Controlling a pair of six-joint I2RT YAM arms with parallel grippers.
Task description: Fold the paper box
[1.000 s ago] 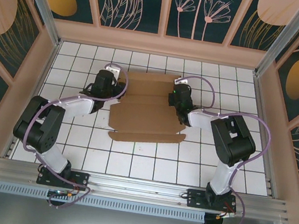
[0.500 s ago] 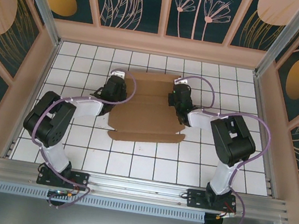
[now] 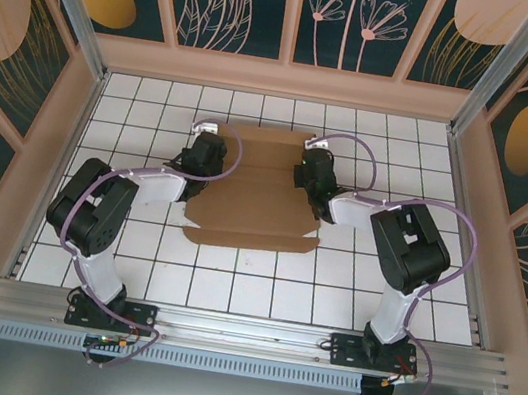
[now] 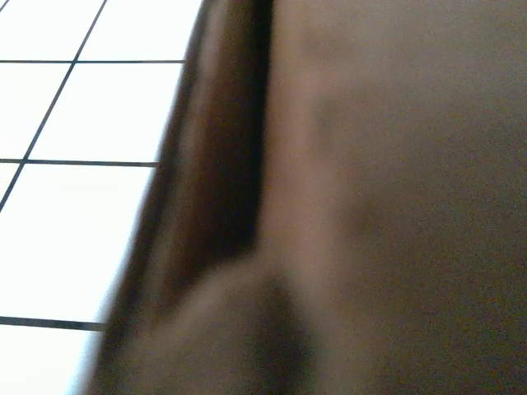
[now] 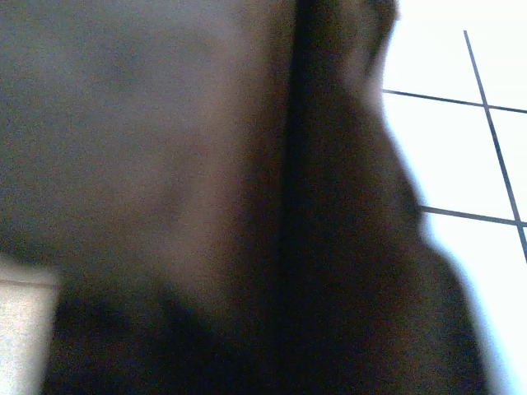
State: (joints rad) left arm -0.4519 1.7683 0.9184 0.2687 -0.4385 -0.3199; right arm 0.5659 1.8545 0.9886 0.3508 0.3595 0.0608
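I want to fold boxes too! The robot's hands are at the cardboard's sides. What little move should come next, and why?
Probably both should open together, since the sides of the cardboard are already up. The left gripper and right gripper sit shut at its opposite edges, and its back wall stands up too.

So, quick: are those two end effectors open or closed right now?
Left end effector: closed, at the paper box's left edge; grip unclear.
Right end effector: closed, at its right edge; grip unclear.
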